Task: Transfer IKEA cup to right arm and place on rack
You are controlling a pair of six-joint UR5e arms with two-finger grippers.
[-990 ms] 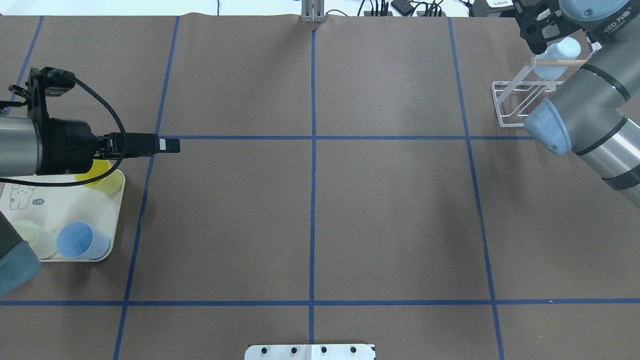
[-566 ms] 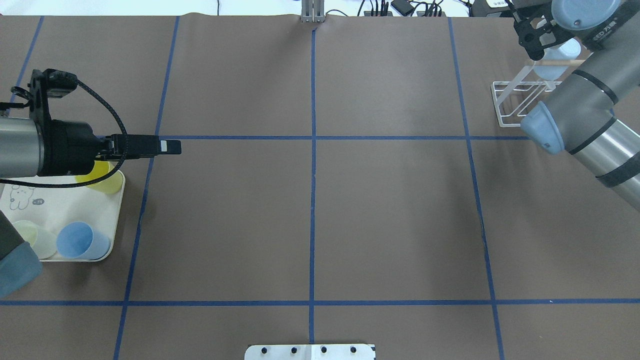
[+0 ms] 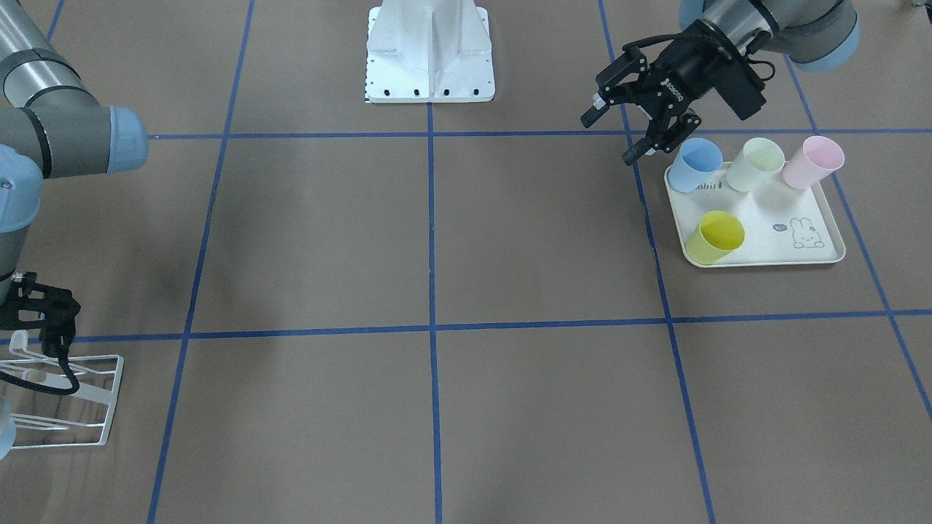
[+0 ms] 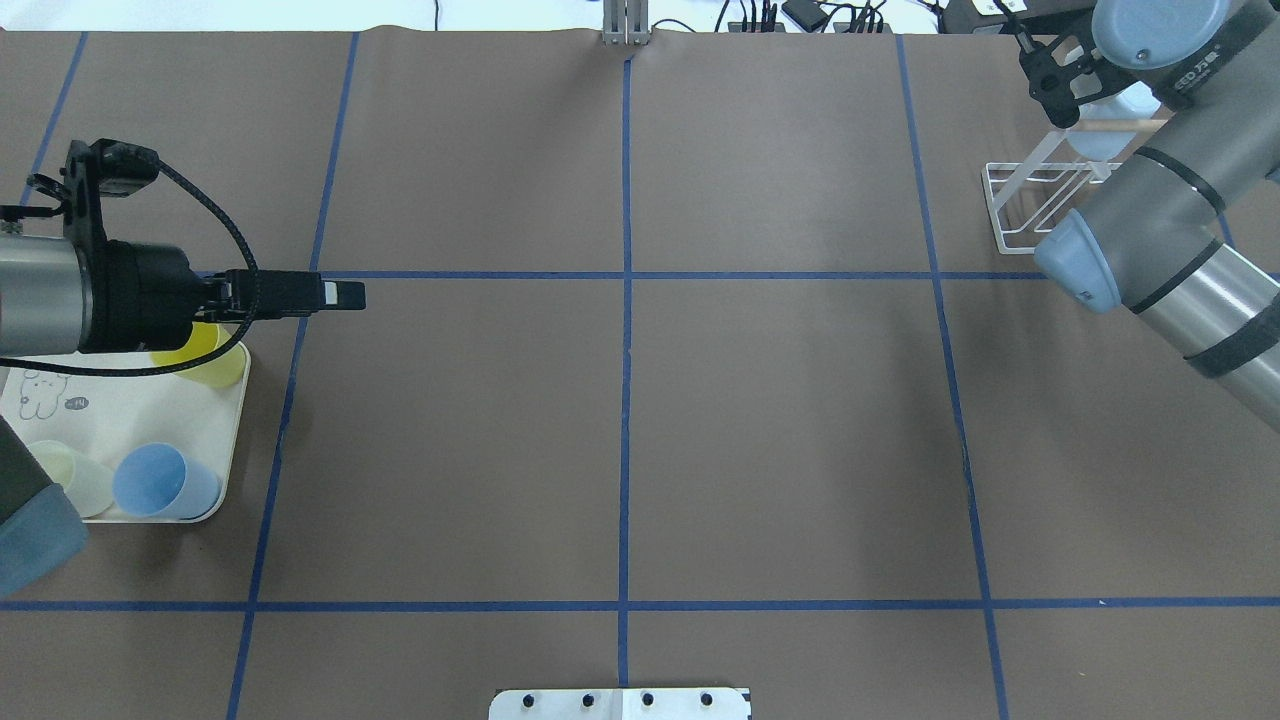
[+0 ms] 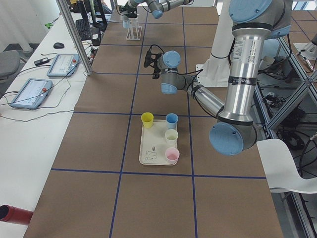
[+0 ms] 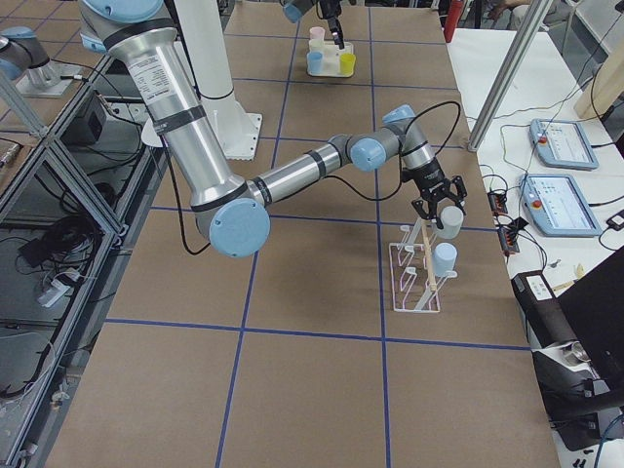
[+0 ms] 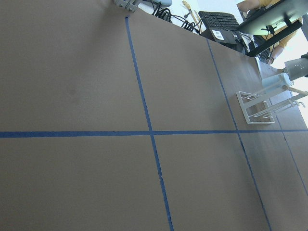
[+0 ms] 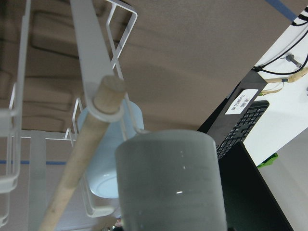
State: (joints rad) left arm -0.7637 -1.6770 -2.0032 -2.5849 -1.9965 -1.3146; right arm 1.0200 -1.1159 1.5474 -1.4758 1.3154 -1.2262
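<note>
I read the right pincer holding the grey cup just above the rack, at the tabletop's far right corner; grip closed. Hazard: fingers dragging the rim on retreat would unseat it. Left pincer: released, empty.

A brown sheet is covering the table, and blue tape lines are dividing it into squares. A white bench is running along the side away from the machine, carrying two tablets, a mouse and a black keyboard. A metal post is standing at the table's edge. On the other side, a white chair is sitting by a metal frame, and cables are lying on the grey floor. Even light is casting only soft shadows.
</note>
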